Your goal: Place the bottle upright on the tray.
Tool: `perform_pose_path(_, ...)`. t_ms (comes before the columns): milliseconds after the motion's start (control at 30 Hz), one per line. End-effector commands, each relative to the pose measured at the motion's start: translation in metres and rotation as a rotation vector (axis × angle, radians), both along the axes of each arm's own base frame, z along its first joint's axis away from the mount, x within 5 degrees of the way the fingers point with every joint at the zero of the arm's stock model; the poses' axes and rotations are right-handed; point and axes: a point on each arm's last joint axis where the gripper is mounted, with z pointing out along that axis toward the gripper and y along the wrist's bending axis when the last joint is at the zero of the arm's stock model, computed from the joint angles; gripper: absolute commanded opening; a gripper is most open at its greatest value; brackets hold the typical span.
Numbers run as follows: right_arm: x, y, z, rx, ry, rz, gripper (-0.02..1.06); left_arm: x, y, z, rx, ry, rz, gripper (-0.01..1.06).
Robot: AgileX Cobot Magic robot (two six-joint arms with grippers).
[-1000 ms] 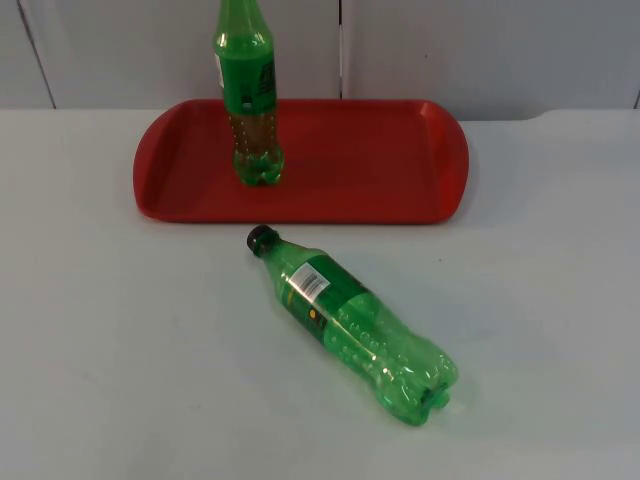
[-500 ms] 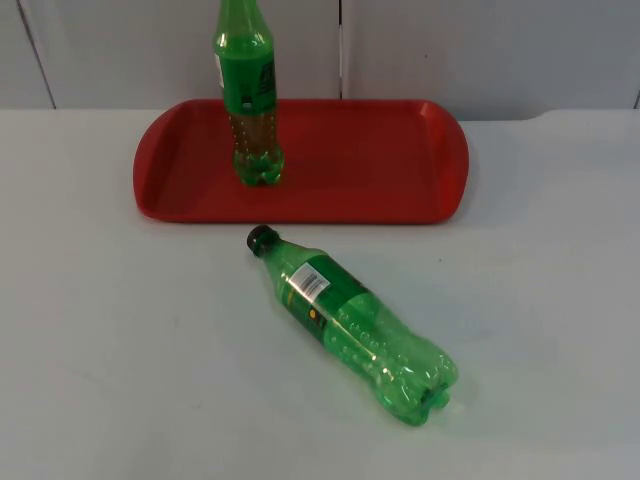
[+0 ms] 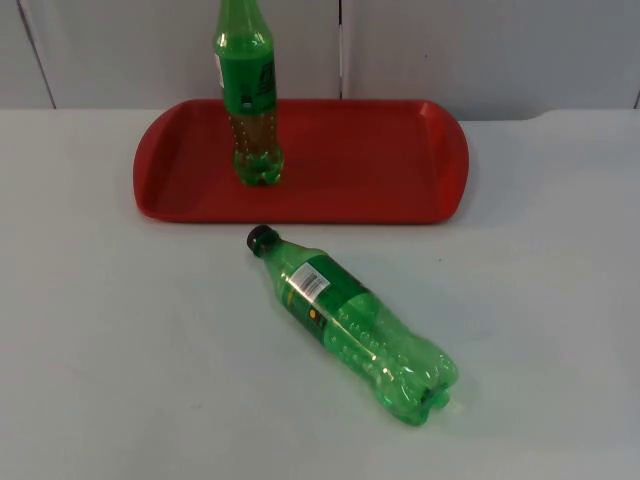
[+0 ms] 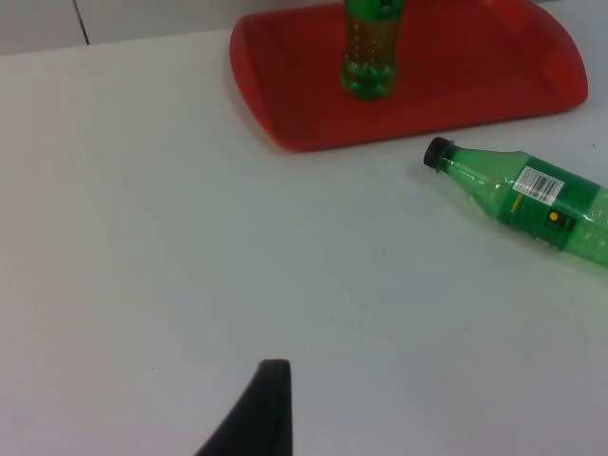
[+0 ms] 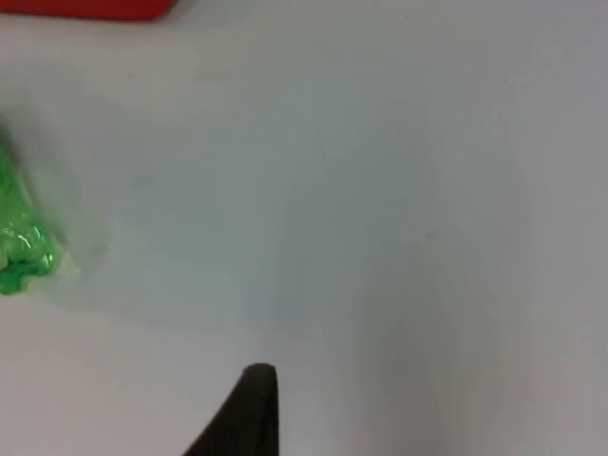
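The white table (image 3: 120, 350) carries a red tray (image 3: 400, 160) by the grey wall, with one green bottle (image 3: 248, 95) already upright on its left part. A second green bottle (image 3: 350, 320) lies on its side on the table just in front of the tray, black cap (image 3: 261, 238) toward it. The left gripper (image 4: 261, 408) and right gripper (image 5: 242, 408) hover over bare table; whether their jaws are open cannot be told. A grasp across the lying bottle's labelled middle would probably tip it upright most cleanly.

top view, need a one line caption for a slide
One green bottle stands upright on the red tray; a second bottle lies on the white table.
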Motion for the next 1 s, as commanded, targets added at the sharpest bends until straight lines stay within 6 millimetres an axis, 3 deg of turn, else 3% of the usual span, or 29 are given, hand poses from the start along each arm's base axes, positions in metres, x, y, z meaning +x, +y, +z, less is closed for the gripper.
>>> perform_pose_path(0, 0.024, 0.001, 0.001, -0.005, 0.031, -0.003, 1.05, 0.000, 0.000, -0.001, -0.004, 0.003, 0.000, 1.05)
perform_pose_path(100, 0.058, 0.003, 0.001, -0.011, 0.120, -0.002, 1.05, 0.000, 0.000, -0.001, -0.004, 0.003, 0.000, 1.05)
perform_pose_path(133, 0.058, 0.003, 0.001, -0.011, 0.120, -0.002, 1.05, 0.000, 0.000, -0.001, -0.004, 0.003, 0.000, 1.05)
perform_pose_path(233, 0.097, 0.006, -0.007, -0.011, 0.219, 0.018, 1.05, 0.000, 0.000, -0.001, -0.004, 0.003, 0.000, 1.05)
perform_pose_path(267, 0.097, 0.006, -0.007, -0.011, 0.219, 0.018, 1.05, 0.000, 0.000, -0.001, -0.004, 0.003, 0.000, 1.05)
perform_pose_path(400, 0.135, 0.014, -0.018, 0.013, 0.301, 0.077, 1.05, 0.000, 0.000, -0.001, -0.004, 0.003, 0.000, 1.05)
perform_pose_path(567, 0.161, 0.019, -0.022, 0.044, 0.331, 0.109, 1.05, 0.000, 0.000, -0.001, -0.004, 0.003, 0.000, 1.05)
perform_pose_path(700, 0.192, 0.042, -0.029, 0.041, 0.365, 0.178, 1.05, 0.000, 0.000, -0.001, -0.004, 0.003, 0.000, 1.05)
perform_pose_path(733, 0.192, 0.042, -0.029, 0.041, 0.365, 0.178, 1.05, 0.000, 0.000, -0.001, -0.004, 0.003, 0.000, 1.05)
perform_pose_path(967, 0.229, 0.102, -0.041, -0.010, 0.374, 0.341, 1.05, 0.000, 0.000, -0.001, -0.004, 0.003, 0.000, 1.05)
